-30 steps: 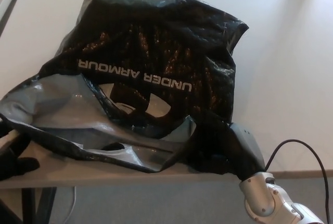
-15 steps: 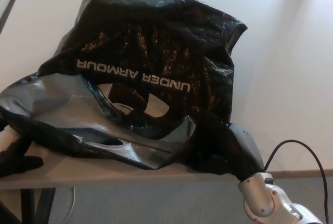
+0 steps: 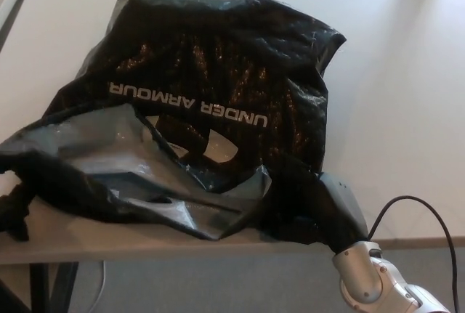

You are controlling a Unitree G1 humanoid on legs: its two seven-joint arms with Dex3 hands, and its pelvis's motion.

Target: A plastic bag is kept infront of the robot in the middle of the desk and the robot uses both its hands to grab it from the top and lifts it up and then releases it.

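The black plastic bag [image 3: 218, 102] lies crumpled in the middle of the pale counter [image 3: 407, 95]. Its long axis runs from the far edge toward the robot, and its open mouth and handles face the near edge. The right hand [image 3: 330, 211] is buried in the bag's near right corner; its grip cannot be told. The left hand [image 3: 14, 211] sits at the near left corner, its grip also unclear.
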